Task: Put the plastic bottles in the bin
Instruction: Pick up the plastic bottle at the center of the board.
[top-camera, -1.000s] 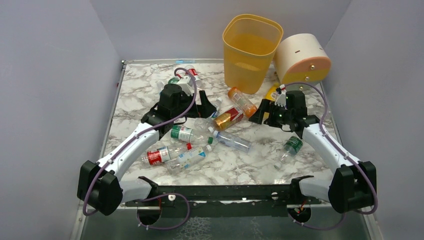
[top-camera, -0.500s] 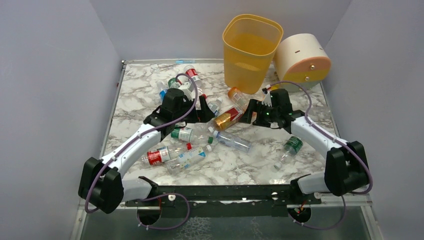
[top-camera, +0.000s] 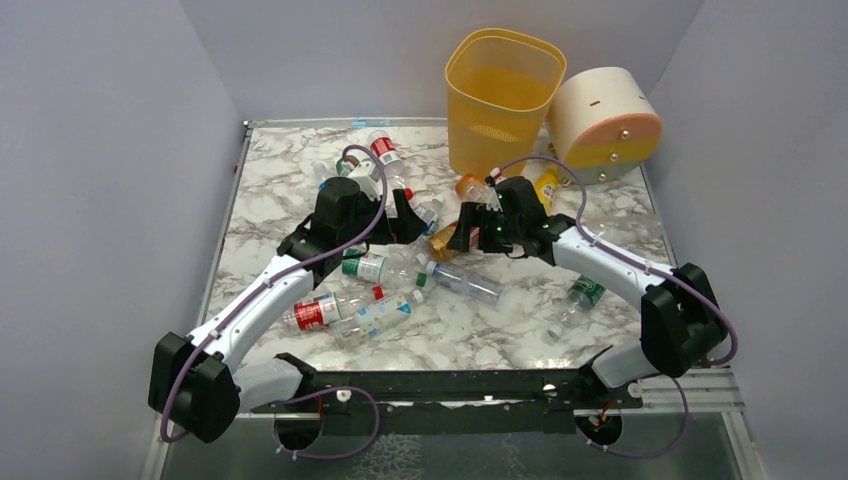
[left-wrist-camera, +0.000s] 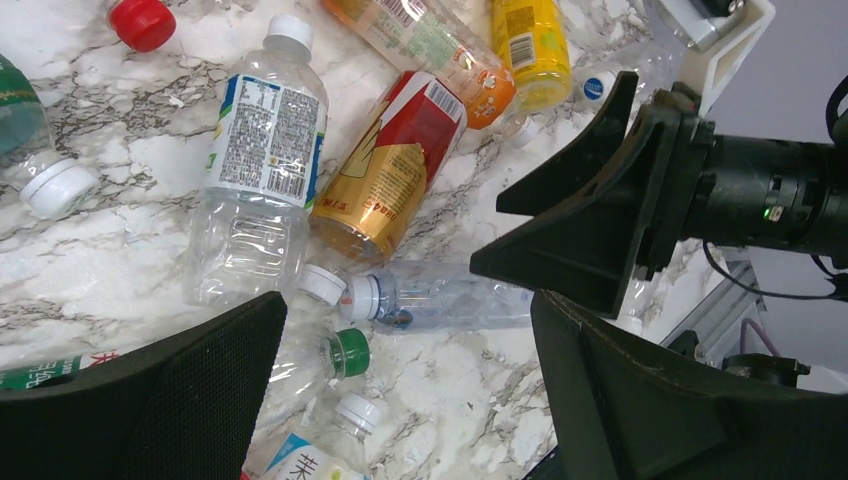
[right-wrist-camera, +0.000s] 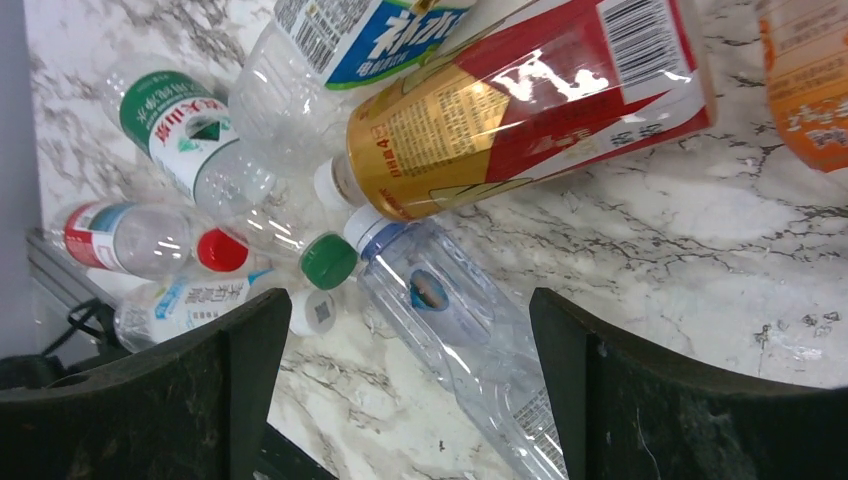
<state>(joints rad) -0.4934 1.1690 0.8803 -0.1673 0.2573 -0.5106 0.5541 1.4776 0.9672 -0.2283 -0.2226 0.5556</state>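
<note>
Here the small plastic bottles (top-camera: 320, 313) lie scattered on their sides on the white marble-patterned counter (top-camera: 270, 180), all on the near side of the tall translucent yellow-orange plastic bin (top-camera: 505, 95).

Near and to the left of the bin, the left gripper (top-camera: 412, 216) hovers with its fingers spread wide and nothing between them.

Just right of it, straight in front of the bin, lies the amber bottle with a gold-and-red label (top-camera: 443, 241). Its long axis runs on a diagonal, with the base toward the bin and the neck pointing away to the near left.

Touching that neck is the white cap of a clear, label-less plastic bottle (right-wrist-camera: 450, 310), which stretches further from the bin.

The right gripper (top-camera: 466, 233) is also spread and empty. It hangs almost over the gold-and-red bottle, on its bin side, so it looks the nearer of the two.

The wrist view frames both the neck and the clear bottle between its fingers, so I cannot tell which one it is lined up on. For either, the fingers would need to close across the bottle's width, not along its length.
</note>
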